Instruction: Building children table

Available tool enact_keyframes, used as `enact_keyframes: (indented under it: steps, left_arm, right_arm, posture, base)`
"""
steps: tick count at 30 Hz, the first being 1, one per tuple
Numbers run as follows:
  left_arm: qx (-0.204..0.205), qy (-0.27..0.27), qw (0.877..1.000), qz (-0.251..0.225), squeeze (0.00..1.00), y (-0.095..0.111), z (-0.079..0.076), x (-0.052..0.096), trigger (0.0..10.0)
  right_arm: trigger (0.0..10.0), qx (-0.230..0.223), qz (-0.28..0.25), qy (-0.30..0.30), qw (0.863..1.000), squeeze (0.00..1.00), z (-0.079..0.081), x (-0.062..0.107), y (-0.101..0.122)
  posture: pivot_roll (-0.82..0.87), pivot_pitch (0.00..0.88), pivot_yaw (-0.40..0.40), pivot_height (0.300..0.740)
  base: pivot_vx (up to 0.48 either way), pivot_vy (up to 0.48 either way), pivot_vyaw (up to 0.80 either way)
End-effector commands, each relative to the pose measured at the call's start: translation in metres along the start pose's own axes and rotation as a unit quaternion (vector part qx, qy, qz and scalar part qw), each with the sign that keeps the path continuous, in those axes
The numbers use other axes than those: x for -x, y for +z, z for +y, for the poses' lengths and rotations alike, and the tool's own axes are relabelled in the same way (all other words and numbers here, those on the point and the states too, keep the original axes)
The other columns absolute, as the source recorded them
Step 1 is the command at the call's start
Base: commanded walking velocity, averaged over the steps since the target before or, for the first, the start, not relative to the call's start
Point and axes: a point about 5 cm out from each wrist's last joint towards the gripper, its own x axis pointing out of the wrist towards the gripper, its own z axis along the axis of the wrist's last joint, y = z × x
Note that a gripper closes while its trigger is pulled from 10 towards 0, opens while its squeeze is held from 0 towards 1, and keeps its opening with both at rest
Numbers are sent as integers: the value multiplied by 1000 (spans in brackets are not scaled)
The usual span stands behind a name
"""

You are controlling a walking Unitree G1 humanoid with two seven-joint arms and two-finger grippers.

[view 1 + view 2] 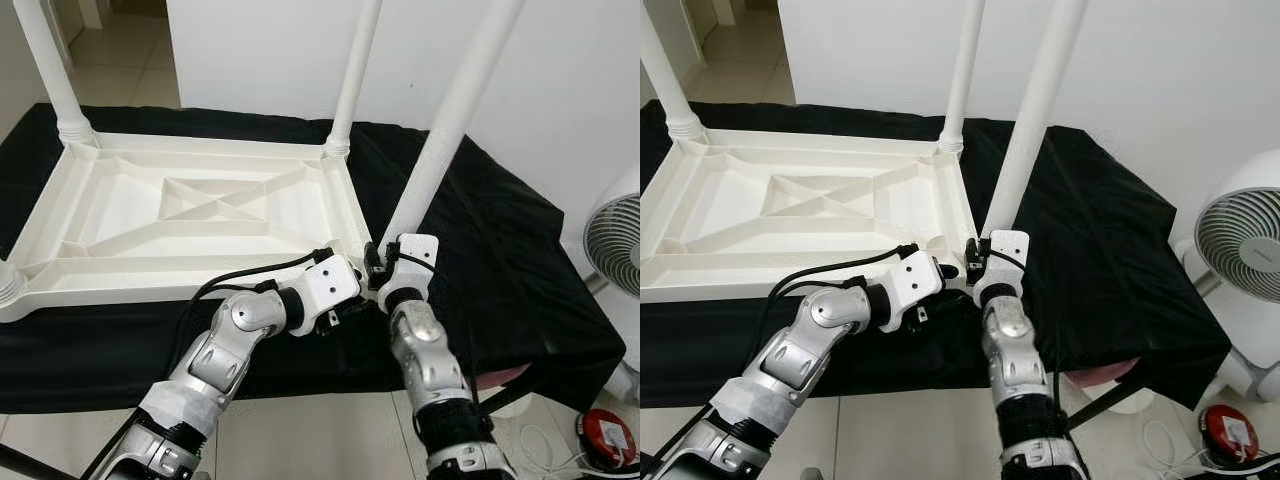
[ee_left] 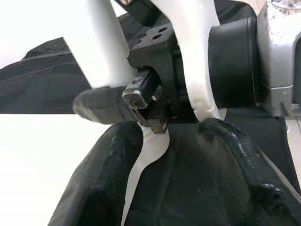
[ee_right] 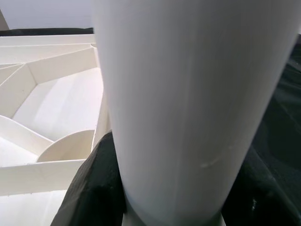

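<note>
A white plastic tabletop [image 1: 130, 263] lies upside down on a black cloth [image 1: 500, 250]. Legs stand at its far left corner [image 1: 50, 70] and far right corner [image 1: 355, 75]. A third white leg [image 1: 450, 120] leans up from the near right corner. My right gripper [image 1: 376, 264] is shut on the base of this leg, whose white shaft [image 3: 188, 94] sits between the black fingers [image 3: 89, 188]. My left gripper [image 2: 169, 136] is open right beside it at the same corner, its fingers [image 2: 108, 165] straddling a thin white rim of the tabletop.
A white floor fan [image 1: 615, 245] stands at the right, with a red object [image 1: 608, 435] on the tiles below it. A white wall [image 1: 260, 50] rises behind the table. Another leg's base [image 1: 6, 285] shows at the left edge.
</note>
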Motion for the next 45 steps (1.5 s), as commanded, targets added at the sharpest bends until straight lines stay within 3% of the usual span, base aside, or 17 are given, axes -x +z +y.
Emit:
enact_keyframes:
  steps: [1,2,4,5,10,13,15,16,20,25,26,27,32,33,34,35,45]
  left_arm:
    - [0,18,1000,2,0,0,-1,-3,10000]
    - [-1,16,1000,3,0,0,-1,-3,10000]
    - [-1,16,1000,3,0,0,-1,-3,10000]
    - [-2,16,1000,3,0,0,-1,-2,10000]
    - [-2,18,1000,3,0,0,0,-2,10000]
    - [-1,21,1000,3,0,0,1,-2,10000]
    - [0,21,1000,3,0,0,1,-3,10000]
    - [-1,21,1000,3,0,0,1,-3,10000]
    - [-2,22,1000,2,0,0,3,-3,10000]
    - [-5,24,1000,1,0,1,6,-4,10000]
    - [-5,24,1000,1,0,1,6,-4,10000]
    - [-6,25,1000,1,0,2,6,-4,10000]
    - [-7,26,1000,1,0,2,7,-4,10000]
    - [-7,27,1000,1,0,2,8,-4,10000]
    - [-7,27,1000,1,0,2,8,-4,10000]
    - [-7,28,1000,1,0,2,8,-3,10000]
    - [-9,32,999,2,0,2,9,-2,10000]
  right_arm:
    - [10000,-5,50,0,999,0,-2,5,-19]
    - [10000,-2,50,-6,999,667,-5,5,-18]
    - [10000,-2,48,-6,999,667,-6,5,-17]
    - [10000,-4,47,-3,999,1000,-6,5,-16]
    - [10000,-7,43,4,999,1000,-9,5,-13]
    - [10000,17,39,93,995,1000,-26,-2,-1]
    - [10000,22,38,108,993,1000,-29,-3,1]
    - [10000,34,33,135,990,0,-33,-5,5]
    - [10000,85,22,199,976,0,-43,-8,13]
    - [10000,131,27,295,946,0,-46,-13,18]
    - [10000,131,27,295,946,0,-46,-13,18]
    - [10000,149,32,317,936,0,-43,-16,15]
    - [10000,162,43,339,926,0,-39,-19,10]
    - [4471,163,52,349,921,0,-37,-20,7]
    - [4471,163,52,349,921,0,-37,-20,7]
    - [0,160,61,355,919,0,-36,-22,3]
    - [0,139,83,364,917,0,-41,-24,-4]
  posture:
    - [-29,0,-116,740]
    - [-27,0,-116,740]
    - [-27,0,-116,740]
    - [-25,0,-117,740]
    - [-23,0,-119,740]
    - [-32,0,-113,740]
    - [-32,0,-113,740]
    - [-34,0,-110,740]
    - [-39,0,-104,740]
    - [-36,0,-103,740]
    - [-36,0,-103,740]
    - [-32,0,-102,740]
    - [-25,0,-103,740]
    - [-23,0,-104,740]
    - [-23,0,-104,740]
    - [-19,0,-106,740]
    - [-14,0,-107,740]
  base:
    - [0,0,0]
    - [0,0,0]
    - [0,0,0]
    - [0,0,0]
    - [0,0,0]
    - [0,0,0]
    - [0,0,0]
    - [0,0,0]
    - [0,0,0]
    - [0,0,0]
    - [0,0,0]
    - [0,0,0]
    - [0,0,0]
    - [0,0,0]
    - [0,0,0]
    - [0,0,0]
    - [0,0,0]
